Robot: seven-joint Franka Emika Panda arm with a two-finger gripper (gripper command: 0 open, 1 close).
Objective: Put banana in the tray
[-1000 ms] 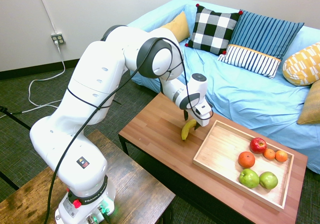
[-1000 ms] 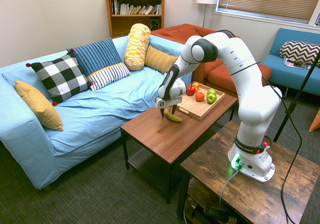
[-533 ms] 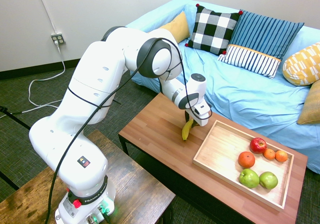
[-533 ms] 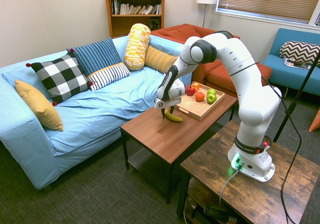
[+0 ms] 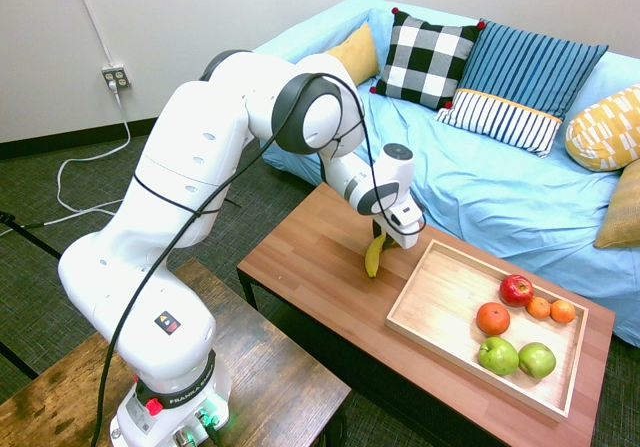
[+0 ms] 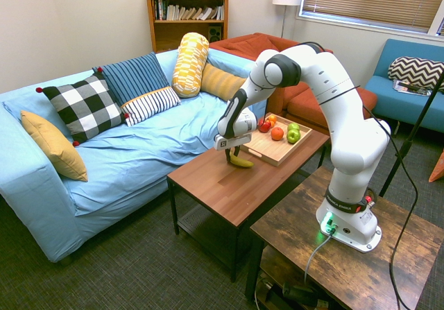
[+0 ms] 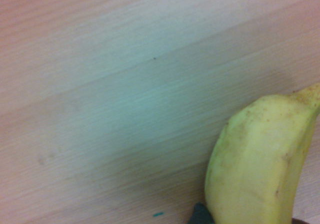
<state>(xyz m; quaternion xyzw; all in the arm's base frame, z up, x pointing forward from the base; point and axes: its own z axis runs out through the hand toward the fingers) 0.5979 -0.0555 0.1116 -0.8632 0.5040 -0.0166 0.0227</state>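
jaws clenched on banana (image 5: 374, 256) top end | banana lies mostly flat under gripper (image 5: 385, 243), along tabletop (image 5: 300, 267) | tray (image 5: 440, 312) just right of it, fruit at far end, near end free

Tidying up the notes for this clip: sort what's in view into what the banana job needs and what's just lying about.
Belongs to the job:
- banana, gripped by the shut end effector
- tray, light wood, on the coffee table

Just lying about:
- red apple, two green apples, three oranges, all in the tray
- sofa cushions
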